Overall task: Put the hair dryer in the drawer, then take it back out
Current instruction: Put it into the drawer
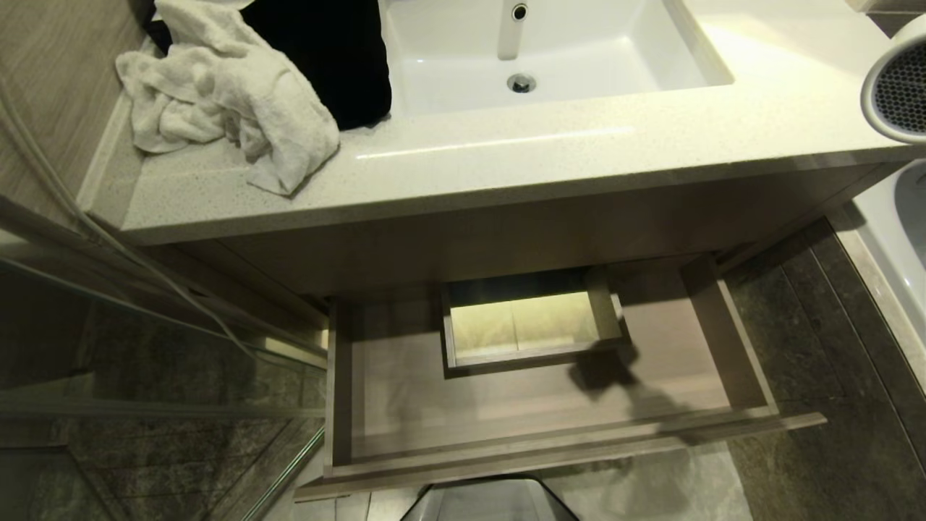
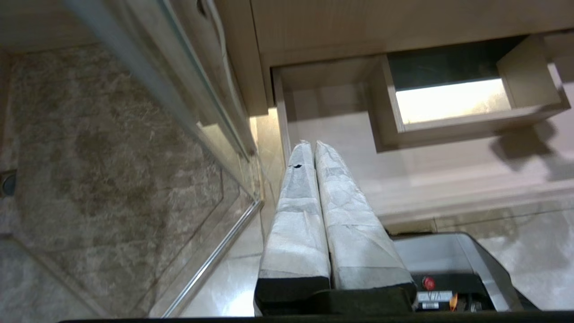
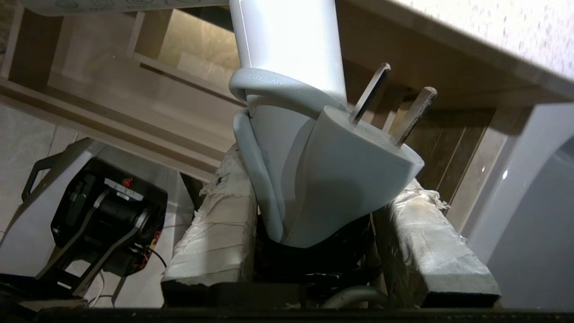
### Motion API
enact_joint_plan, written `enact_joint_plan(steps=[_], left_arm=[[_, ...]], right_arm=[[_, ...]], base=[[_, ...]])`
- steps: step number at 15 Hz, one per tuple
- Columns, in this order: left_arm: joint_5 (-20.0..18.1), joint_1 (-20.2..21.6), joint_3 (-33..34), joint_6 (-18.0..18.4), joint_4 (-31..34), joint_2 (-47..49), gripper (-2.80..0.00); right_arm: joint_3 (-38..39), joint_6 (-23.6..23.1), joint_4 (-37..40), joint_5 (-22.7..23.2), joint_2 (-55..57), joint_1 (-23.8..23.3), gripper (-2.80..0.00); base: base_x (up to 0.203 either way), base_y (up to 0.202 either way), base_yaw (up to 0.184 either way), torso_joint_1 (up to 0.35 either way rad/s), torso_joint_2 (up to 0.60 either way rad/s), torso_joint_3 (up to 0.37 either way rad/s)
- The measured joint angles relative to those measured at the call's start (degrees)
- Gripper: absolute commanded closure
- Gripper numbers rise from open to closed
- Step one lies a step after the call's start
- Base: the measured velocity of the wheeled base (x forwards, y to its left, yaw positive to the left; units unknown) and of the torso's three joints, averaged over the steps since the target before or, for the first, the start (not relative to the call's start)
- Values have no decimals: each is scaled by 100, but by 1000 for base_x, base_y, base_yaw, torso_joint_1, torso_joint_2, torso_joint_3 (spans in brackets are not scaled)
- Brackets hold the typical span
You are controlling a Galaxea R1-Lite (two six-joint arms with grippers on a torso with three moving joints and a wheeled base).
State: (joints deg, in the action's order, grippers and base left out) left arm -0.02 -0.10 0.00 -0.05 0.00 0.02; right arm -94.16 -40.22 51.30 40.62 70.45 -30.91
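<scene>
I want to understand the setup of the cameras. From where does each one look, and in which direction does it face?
Head view: high on the robot, looking down on the sink, the open drawer and the hair dryer at the right edge; only the robot's base shows.
Left wrist view: behind the shut left gripper, facing the drawer's left side.
Right wrist view: behind the right gripper, which clamps the hair dryer by its handle and plug, facing the drawer from above the counter edge.
All three share the drawer with its boxed cutout.
</scene>
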Motion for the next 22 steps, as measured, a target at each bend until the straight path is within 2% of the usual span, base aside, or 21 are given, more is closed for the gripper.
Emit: enact_joint_plan(steps=[2, 5, 9, 15, 18, 22], left_arm=[[0, 0, 0, 1, 0, 0, 0], [2, 0, 0, 2, 0, 0, 0], [-2, -1, 0, -2, 2, 0, 0], [-4, 5, 0, -2, 0, 0, 0], [-5, 0, 0, -2, 0, 0, 0], [-2, 5, 0, -2, 5, 0, 0]], right_arm=[[31, 29, -12, -50, -41, 22, 0], [271, 188, -189, -573, -169, 127, 0], [613, 251, -490, -678, -322, 217, 0], [2197, 347, -1743, -1227, -590, 308, 0], [2480, 388, -2009, -1356, -609, 341, 0], [3299, 791, -3104, -1791, -554, 470, 0]], base=[[0, 0, 0, -254, 1, -247], [0, 0, 0, -229, 280, 41], [0, 0, 0, -168, 326, 133], [0, 0, 0, -182, 344, 159], [0, 0, 0, -211, 398, 181], [0, 0, 0, -288, 533, 235]])
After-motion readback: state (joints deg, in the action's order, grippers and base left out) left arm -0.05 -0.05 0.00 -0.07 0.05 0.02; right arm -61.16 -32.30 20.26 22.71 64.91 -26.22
